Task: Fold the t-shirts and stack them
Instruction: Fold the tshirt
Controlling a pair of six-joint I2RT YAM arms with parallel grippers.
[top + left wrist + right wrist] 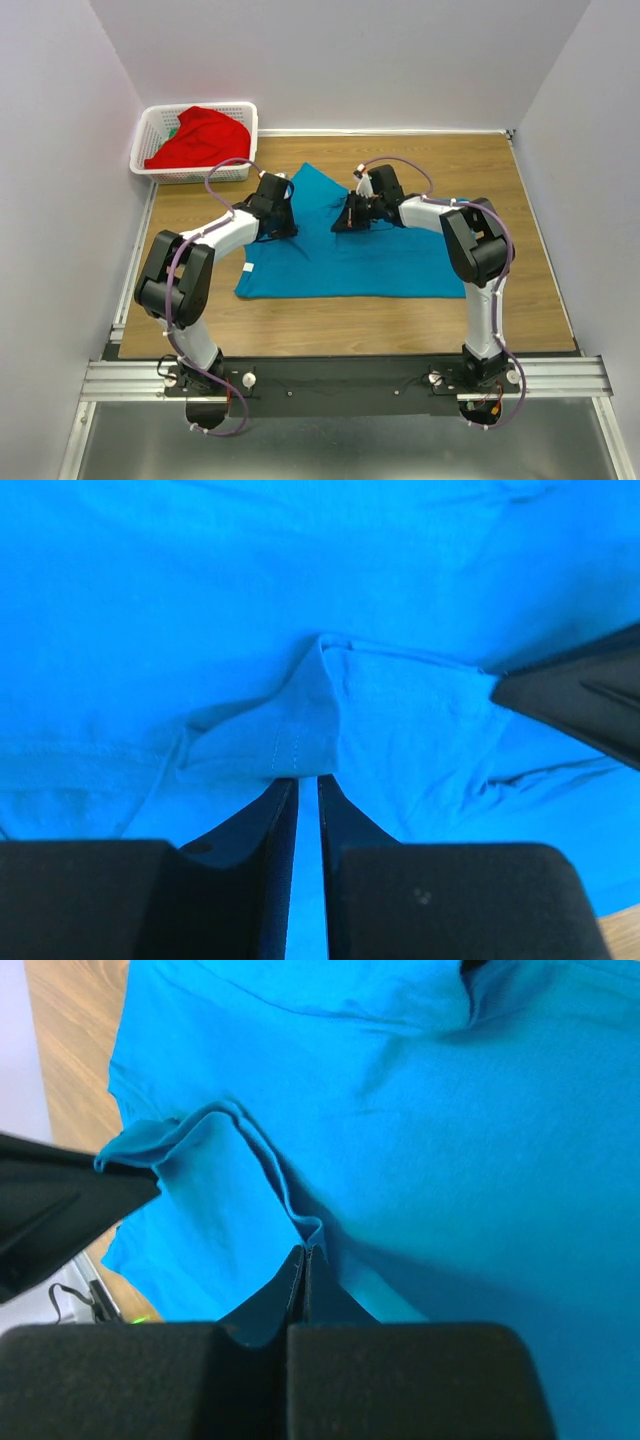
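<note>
The teal-blue t-shirt (350,255) lies spread on the wooden table. My left gripper (282,222) is over its left part and my right gripper (347,217) over its upper middle. In the left wrist view the left gripper (308,780) is nearly closed, pinching a raised hem fold of the teal shirt (300,730). In the right wrist view the right gripper (305,1252) is shut on a ridge of the teal shirt (450,1140), and a lifted edge runs to the left gripper's tip. The bright red t-shirt (200,137) lies bunched in the basket.
A white lattice basket (245,125) stands at the table's far left corner. Bare wood (520,200) shows to the right of the shirt and along the near edge. White walls close in the left, back and right sides.
</note>
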